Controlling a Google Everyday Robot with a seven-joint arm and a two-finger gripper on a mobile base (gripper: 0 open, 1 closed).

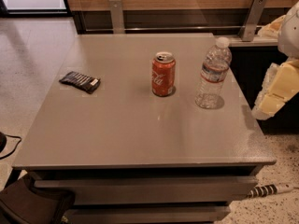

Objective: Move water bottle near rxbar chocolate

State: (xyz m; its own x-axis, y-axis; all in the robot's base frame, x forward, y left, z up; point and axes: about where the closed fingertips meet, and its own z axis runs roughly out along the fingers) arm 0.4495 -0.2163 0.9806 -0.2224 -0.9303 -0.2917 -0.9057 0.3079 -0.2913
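Note:
The water bottle (213,74) stands upright on the right part of the grey table (140,134); it is clear and ribbed, with a white cap and a pale label band. The rxbar chocolate (80,81) lies flat near the table's left edge, a dark wrapper with pale stripes and a white end patch. My gripper (275,91), pale yellow and white, hangs off the table's right edge. It is to the right of the bottle and apart from it, holding nothing that I can see.
A red soda can (163,73) stands upright between the bar and the bottle, close to the bottle's left. A wood-panelled wall with metal brackets (117,14) runs behind the table. A dark bag (32,206) sits on the floor at front left.

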